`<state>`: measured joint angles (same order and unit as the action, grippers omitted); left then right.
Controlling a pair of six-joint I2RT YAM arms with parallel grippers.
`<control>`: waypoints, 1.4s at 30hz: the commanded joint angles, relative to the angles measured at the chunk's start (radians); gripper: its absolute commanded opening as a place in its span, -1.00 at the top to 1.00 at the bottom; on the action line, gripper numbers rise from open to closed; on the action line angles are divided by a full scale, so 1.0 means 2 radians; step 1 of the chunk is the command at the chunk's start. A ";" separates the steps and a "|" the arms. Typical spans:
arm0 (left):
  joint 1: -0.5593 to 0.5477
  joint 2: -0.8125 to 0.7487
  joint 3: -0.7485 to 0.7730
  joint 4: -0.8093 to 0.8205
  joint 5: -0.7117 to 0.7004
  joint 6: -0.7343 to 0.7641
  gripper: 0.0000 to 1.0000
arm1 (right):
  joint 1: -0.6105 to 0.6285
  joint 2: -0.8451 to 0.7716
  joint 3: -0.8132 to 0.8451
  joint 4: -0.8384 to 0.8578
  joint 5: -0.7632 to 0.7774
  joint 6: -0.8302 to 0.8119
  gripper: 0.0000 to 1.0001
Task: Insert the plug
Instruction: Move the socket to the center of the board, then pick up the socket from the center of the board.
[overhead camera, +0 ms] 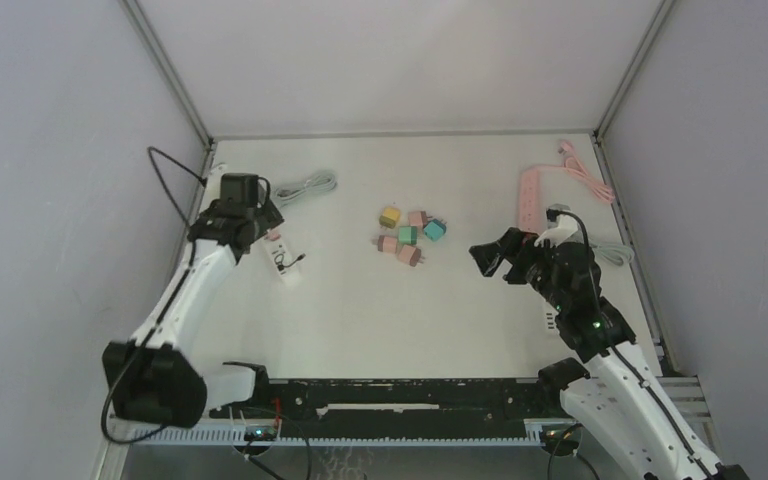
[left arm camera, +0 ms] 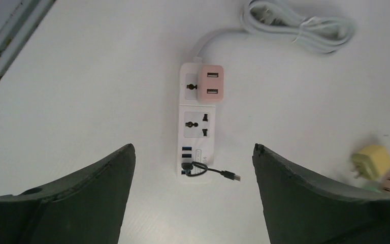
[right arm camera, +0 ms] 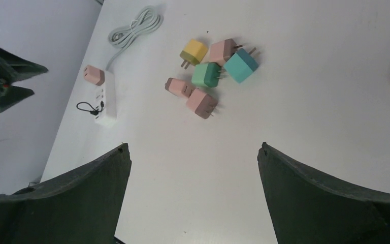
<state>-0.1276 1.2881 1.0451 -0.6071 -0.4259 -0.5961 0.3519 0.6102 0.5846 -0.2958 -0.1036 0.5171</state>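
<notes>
A white power strip [left arm camera: 195, 122] lies on the table with a pink plug [left arm camera: 210, 83] seated in its far socket. Its middle socket is bare, and a short black USB lead [left arm camera: 210, 171] hangs from its near end. My left gripper [left arm camera: 193, 148] hovers by the strip's far end, open, with nothing between its fingers. In the top view the strip [overhead camera: 282, 260] lies just right of that gripper [overhead camera: 258, 215]. My right gripper [overhead camera: 490, 262] stands open and empty right of centre. Loose plugs [right arm camera: 206, 74] in yellow, pink, green and teal are scattered beyond it.
The strip's grey cord [left arm camera: 297, 26] is coiled behind it. A pink power strip [overhead camera: 530, 196] with its cord lies at the back right. A white block [overhead camera: 550, 322] sits by the right arm. Cage posts and walls border the table.
</notes>
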 commanded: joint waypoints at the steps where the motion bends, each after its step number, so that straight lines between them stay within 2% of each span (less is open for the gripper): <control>1: 0.002 -0.109 -0.013 -0.022 -0.010 -0.003 -0.80 | -0.009 -0.021 0.024 -0.032 -0.006 -0.008 -1.00; 6: 0.003 -0.214 -0.012 -0.042 -0.022 0.035 -1.00 | -0.017 -0.017 0.059 -0.111 0.075 -0.019 -1.00; 12: 0.002 -0.316 -0.033 -0.032 -0.013 0.102 -1.00 | -0.035 0.026 0.101 -0.189 0.149 -0.027 -1.00; 15: -0.013 -0.349 -0.049 -0.036 -0.025 0.105 -1.00 | -0.054 0.044 0.106 -0.205 0.166 -0.020 -1.00; 17: -0.040 -0.361 -0.059 -0.035 -0.057 0.115 -1.00 | -0.070 0.056 0.104 -0.210 0.161 -0.016 -1.00; 20: -0.108 -0.396 -0.077 -0.023 -0.129 0.134 -1.00 | -0.104 0.078 0.105 -0.219 0.145 -0.018 -1.00; 22: -0.130 -0.431 -0.091 -0.014 -0.143 0.141 -1.00 | -0.136 0.096 0.106 -0.230 0.141 -0.017 -1.00; 27: -0.146 -0.532 -0.151 0.030 -0.171 0.150 -1.00 | -0.226 0.149 0.101 -0.235 0.080 -0.020 -1.00; 32: -0.155 -0.568 -0.182 0.047 -0.156 0.158 -1.00 | -0.273 0.191 0.087 -0.221 0.058 -0.031 -1.00; 38: -0.170 -0.575 -0.192 0.048 -0.155 0.161 -1.00 | -0.297 0.251 0.069 -0.189 0.074 -0.042 -1.00; 42: -0.172 -0.592 -0.195 0.052 -0.162 0.162 -1.00 | -0.296 0.288 0.059 -0.171 0.045 -0.036 -1.00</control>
<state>-0.4648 0.1402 0.6655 -0.5549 -0.7315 -0.3012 -0.2371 1.1458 0.7166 -0.7074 0.0341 0.4580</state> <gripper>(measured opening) 0.998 1.000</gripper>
